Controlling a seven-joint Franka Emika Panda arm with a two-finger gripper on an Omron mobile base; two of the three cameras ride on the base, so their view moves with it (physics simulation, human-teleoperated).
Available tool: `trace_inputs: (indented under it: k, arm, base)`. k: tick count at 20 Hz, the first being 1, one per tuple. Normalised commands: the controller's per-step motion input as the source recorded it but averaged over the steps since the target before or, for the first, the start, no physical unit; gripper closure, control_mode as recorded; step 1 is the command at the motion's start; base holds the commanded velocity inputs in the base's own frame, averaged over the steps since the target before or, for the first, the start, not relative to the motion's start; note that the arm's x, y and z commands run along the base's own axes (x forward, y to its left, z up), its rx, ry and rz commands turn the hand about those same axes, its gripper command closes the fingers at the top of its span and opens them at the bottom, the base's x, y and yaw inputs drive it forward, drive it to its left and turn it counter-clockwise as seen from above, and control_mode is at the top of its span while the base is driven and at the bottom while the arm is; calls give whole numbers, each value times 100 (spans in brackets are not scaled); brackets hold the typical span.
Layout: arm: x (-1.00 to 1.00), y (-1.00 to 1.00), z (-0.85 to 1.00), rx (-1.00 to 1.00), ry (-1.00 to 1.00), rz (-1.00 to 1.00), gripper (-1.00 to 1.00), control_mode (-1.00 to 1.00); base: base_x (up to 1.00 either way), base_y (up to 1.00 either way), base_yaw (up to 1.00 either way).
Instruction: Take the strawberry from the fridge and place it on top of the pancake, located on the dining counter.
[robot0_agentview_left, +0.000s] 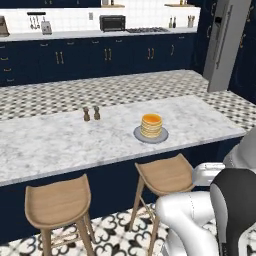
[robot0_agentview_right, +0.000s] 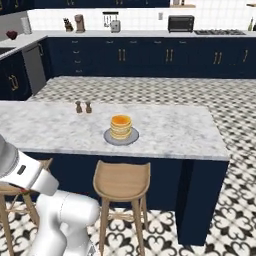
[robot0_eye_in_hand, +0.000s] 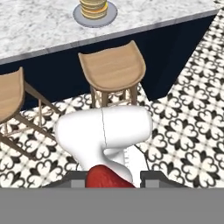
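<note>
- Gripper (robot0_eye_in_hand: 110, 183) closed tight on the strawberry (robot0_eye_in_hand: 107, 178); the red fruit sits between the finger tips at the bottom of the hand view, low, over patterned floor.
- Pancake (robot0_agentview_left: 151, 125) on its plate (robot0_agentview_left: 138, 135), mid tabletop (robot0_agentview_left: 50, 145), far side of the stools; top bare.
- Risk: the fruit is fairly big, the grip shallow. A fast swing upward could slip it out; it would drop to the floor.
- Risk: near stool (robot0_eye_in_hand: 113, 70) stands between gripper and tabletop edge. A low path could clip the seat or the edge.
- Risk: release too high or off-centre, and the berry rolls off the stack.
- Shakers (robot0_agentview_left: 91, 114) well left of the plate; unlikely to interfere.
</note>
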Motion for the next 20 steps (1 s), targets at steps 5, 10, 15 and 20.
trace_inputs:
  k: [5,10,15,20]
  arm:
    - [0,0,0,0,0,0,100,100]
    - [0,0,0,0,0,0,100,100]
    - [0,0,0,0,0,0,100,100]
    - [0,0,0,0,0,0,100,100]
  base:
    - [22,-33,10]
    - [0,-90,7]
    - [33,1,7]
    - [15,66,0]
